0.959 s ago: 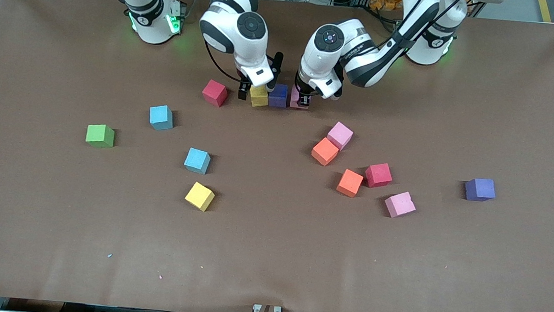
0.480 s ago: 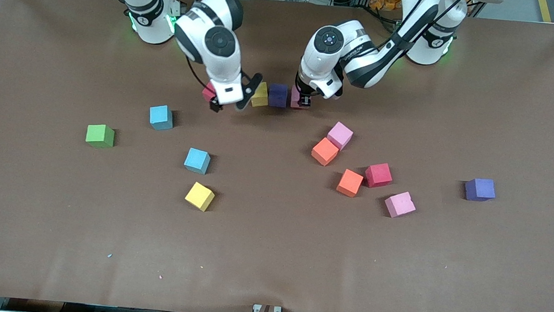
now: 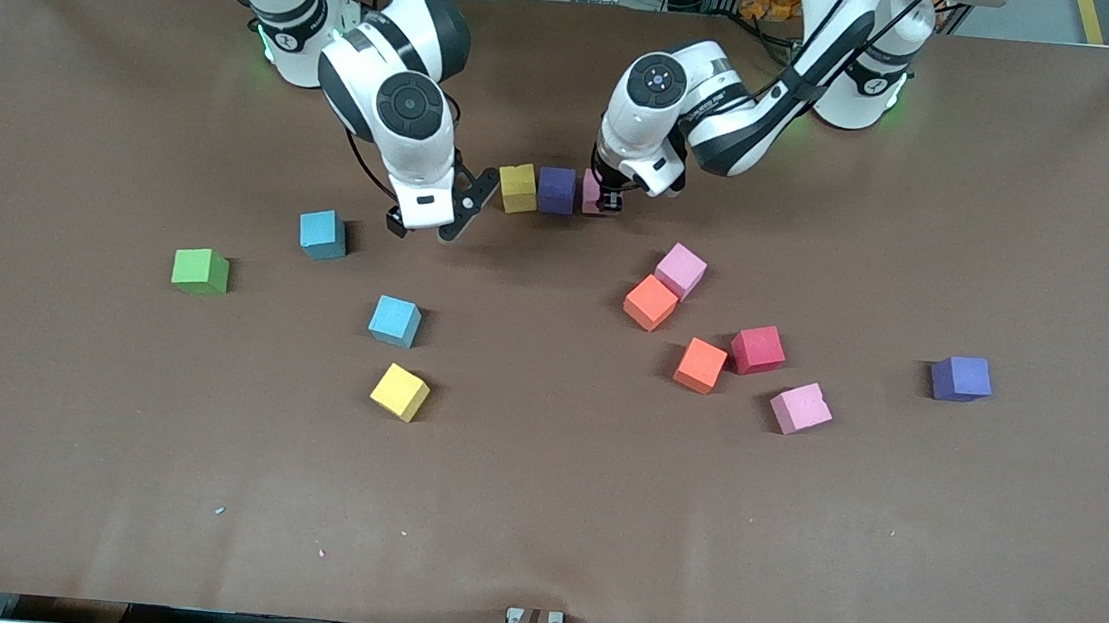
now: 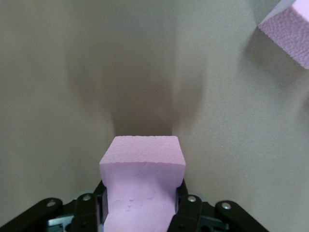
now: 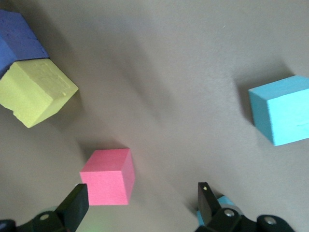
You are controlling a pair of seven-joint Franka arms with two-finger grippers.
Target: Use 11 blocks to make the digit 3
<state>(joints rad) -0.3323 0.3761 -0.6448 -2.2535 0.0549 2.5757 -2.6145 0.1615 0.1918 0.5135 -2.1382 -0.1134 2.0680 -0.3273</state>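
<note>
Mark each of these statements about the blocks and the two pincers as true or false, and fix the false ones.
1. The left pincer is shut on a pink block. True.
2. The right pincer holds the red block. False: it is open and empty, hanging over the table with that block below it.
3. In the row, the purple block sits between the yellow block and the held pink block. True.
4. The green cube touches the row. False: it lies alone toward the right arm's end of the table.
5. Two orange blocks lie nearer the front camera than the row. True.
</note>
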